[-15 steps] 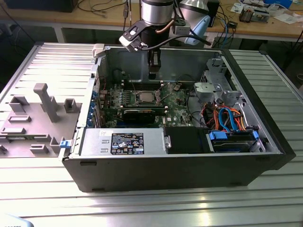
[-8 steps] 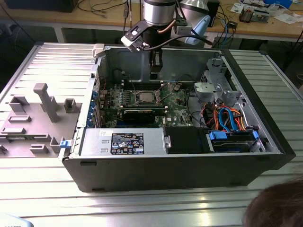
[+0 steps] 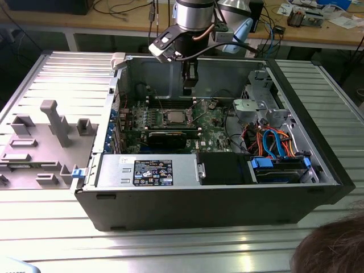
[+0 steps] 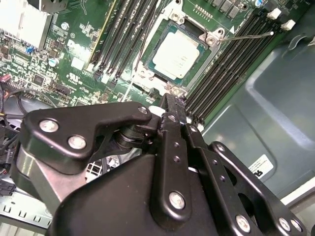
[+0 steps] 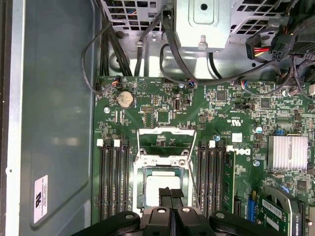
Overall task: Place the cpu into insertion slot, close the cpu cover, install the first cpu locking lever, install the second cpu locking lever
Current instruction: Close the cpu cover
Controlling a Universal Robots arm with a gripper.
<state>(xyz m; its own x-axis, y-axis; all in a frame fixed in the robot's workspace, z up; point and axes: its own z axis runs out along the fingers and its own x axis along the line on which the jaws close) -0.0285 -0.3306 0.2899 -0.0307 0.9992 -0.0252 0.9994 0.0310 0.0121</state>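
Nearest in the exterior view is a person's hair (image 3: 333,250) at the lower corner on the exterior view's right. Behind it, the ribbed metal tabletop (image 3: 170,242) carries an open computer case (image 3: 199,205) lying on its side. A grey moulded fixture (image 3: 45,142) lies beside the case, on the exterior view's left.

Inside the case the green motherboard (image 3: 211,122) lies flat. The cpu (image 3: 173,118) already sits in its socket, with its silver-grey top facing up. It is seen in both wrist views (image 4: 176,51) (image 5: 165,181).

In the first wrist view the cpu cover (image 5: 167,130) is raised. It stands up at the far side of the socket, so the chip is uncovered. In the second wrist view a thin wire locking lever (image 4: 248,35) sticks out from one socket corner across the memory slots. It is not latched.

The tool (image 3: 189,85) hangs from the arm over the board, just behind the socket in the exterior view. Its two black fingers are pressed together and pinch nothing. In both wrist views the tips (image 4: 170,98) (image 5: 171,192) are at the edge of the socket, several centimetres above the cpu. They do not touch it.
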